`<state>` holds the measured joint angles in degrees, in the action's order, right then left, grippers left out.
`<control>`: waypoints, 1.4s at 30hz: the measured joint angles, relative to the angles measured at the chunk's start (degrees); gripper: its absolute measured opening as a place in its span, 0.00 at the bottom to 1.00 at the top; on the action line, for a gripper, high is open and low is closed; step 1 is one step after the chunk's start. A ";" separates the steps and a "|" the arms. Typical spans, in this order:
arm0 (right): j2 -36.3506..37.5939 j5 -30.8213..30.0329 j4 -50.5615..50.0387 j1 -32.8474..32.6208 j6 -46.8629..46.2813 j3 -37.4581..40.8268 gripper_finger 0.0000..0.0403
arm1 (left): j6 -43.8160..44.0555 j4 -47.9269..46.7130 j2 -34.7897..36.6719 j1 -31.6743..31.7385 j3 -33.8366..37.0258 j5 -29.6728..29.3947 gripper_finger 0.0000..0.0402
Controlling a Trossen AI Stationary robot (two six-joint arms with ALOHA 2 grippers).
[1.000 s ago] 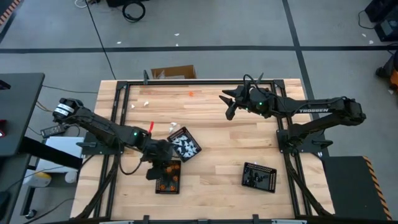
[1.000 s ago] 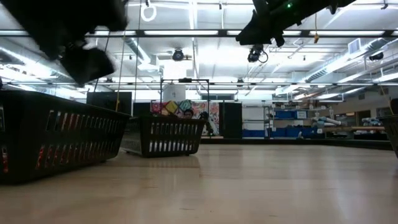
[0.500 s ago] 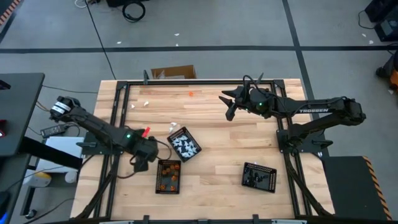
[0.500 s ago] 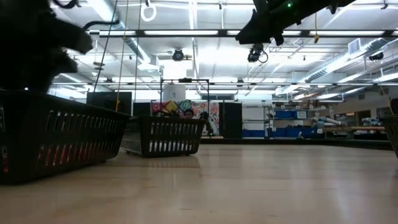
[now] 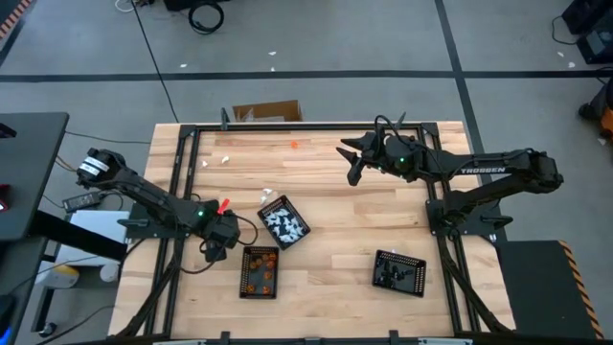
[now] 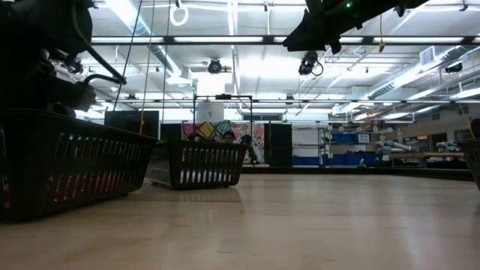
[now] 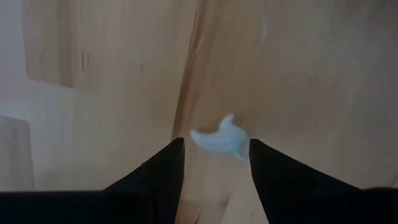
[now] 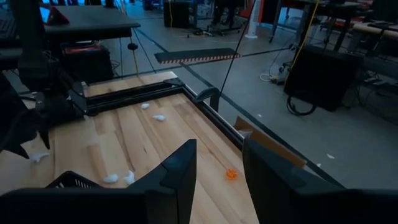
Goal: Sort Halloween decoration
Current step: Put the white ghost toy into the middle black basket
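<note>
My left gripper (image 5: 215, 245) points down at the wood just left of the tray of orange pieces (image 5: 259, 272). In the left wrist view its fingers stand open on either side of a small white piece (image 7: 221, 138) lying on the table. A tray of white pieces (image 5: 284, 222) sits right of it, and a tray of black pieces (image 5: 398, 272) lies near the right. My right gripper (image 5: 350, 165) hangs open and empty high above the far middle. Loose white pieces (image 8: 152, 112) and an orange piece (image 8: 231, 174) lie near the far edge. My left gripper comes from above with the white piece (image 7: 231, 144) between its fingertips. The piece lies flat on the table. I cannot tell whether either fingertip (image 7: 255, 152) touches it.
A black metal frame (image 5: 182, 153) runs around the table's far, left and right edges. Two more white pieces (image 5: 266, 195) lie just beyond the white tray. A cardboard box (image 5: 266, 112) sits on the floor beyond the far edge. Bare wood (image 5: 335, 230) spans the middle.
My left gripper has gone from above the orange tray toward the table's left edge and down to the wood beside the tray, tipping until it points straight down.
</note>
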<state>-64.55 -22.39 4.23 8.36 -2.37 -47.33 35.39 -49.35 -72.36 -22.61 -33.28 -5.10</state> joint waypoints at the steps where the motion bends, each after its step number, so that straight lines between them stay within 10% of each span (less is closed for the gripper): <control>1: 0.00 0.00 0.00 0.00 0.00 0.00 0.33 | -0.01 0.36 0.00 -0.03 0.19 0.00 0.47; 16: -0.01 0.01 -0.04 0.00 0.00 0.00 0.33 | 1.19 6.82 0.22 -0.07 4.44 1.49 0.46; 27: -0.01 0.01 -0.05 0.00 -0.01 0.00 0.33 | 1.60 7.07 0.15 -0.09 4.46 1.51 0.27; 42: -0.02 0.00 -0.11 0.00 -0.02 0.00 0.33 | -0.48 -3.54 -0.11 -0.04 -7.03 1.07 0.19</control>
<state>-64.57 -22.39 4.12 8.36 -2.39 -47.33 34.91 -52.89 -72.47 -22.65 -40.31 -4.03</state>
